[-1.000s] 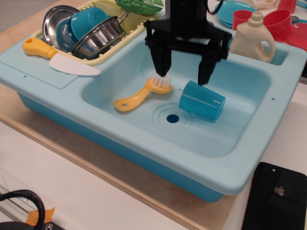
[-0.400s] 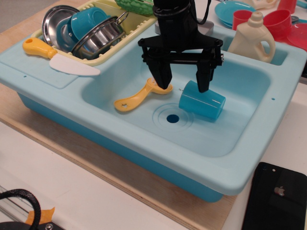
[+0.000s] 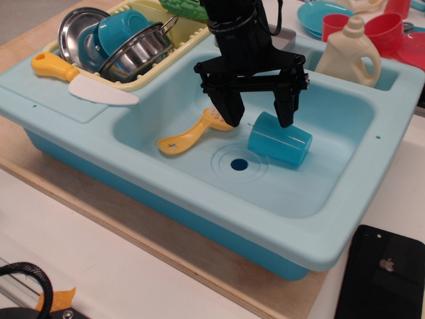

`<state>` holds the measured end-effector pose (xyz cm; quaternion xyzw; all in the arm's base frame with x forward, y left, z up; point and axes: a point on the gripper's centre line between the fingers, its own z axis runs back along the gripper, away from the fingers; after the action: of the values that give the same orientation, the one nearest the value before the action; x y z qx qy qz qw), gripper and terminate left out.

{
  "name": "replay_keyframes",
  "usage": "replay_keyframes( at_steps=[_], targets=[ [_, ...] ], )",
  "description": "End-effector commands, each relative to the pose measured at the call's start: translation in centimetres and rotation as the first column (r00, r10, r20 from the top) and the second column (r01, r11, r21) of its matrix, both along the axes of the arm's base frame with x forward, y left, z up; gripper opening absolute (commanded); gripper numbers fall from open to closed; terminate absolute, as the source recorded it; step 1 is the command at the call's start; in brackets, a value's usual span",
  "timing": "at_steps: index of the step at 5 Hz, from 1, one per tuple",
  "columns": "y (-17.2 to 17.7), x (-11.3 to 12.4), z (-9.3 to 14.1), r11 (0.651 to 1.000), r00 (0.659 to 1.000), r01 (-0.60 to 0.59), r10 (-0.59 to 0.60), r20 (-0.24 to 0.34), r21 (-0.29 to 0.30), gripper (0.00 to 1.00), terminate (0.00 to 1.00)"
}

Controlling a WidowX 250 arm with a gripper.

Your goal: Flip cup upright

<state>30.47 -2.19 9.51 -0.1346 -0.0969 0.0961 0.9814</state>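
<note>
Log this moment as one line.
gripper: open, above cup base | medium-blue plastic cup: on its side in light-blue sink | not grasped

A single fixed view covers the scene, set outside the arm and raised above the worktop [image 3: 99,246], looking down at a slant from its near edge toward the far edge. It sits close enough that the light-blue sink [image 3: 219,199] fills most of the frame, turned so its long sides run diagonally from the far left corner to the near right corner. The far edge is cropped at the top, and the arm enters from there. The near left corner shows a black cable [image 3: 26,279]. No second view overlaps with this one.
</note>
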Motion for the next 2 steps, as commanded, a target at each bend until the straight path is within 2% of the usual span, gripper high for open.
replay_keyframes(
  at_steps=[1,2],
  targets=[
    [0.33,0.90,-0.38,0.999,1.000,-0.006,0.007,0.009,-0.038,1.00,0.00],
    [0.14,1.28,-1.08,0.998,1.000,-0.007,0.009,0.026,-0.066,1.00,0.00]
  ],
)
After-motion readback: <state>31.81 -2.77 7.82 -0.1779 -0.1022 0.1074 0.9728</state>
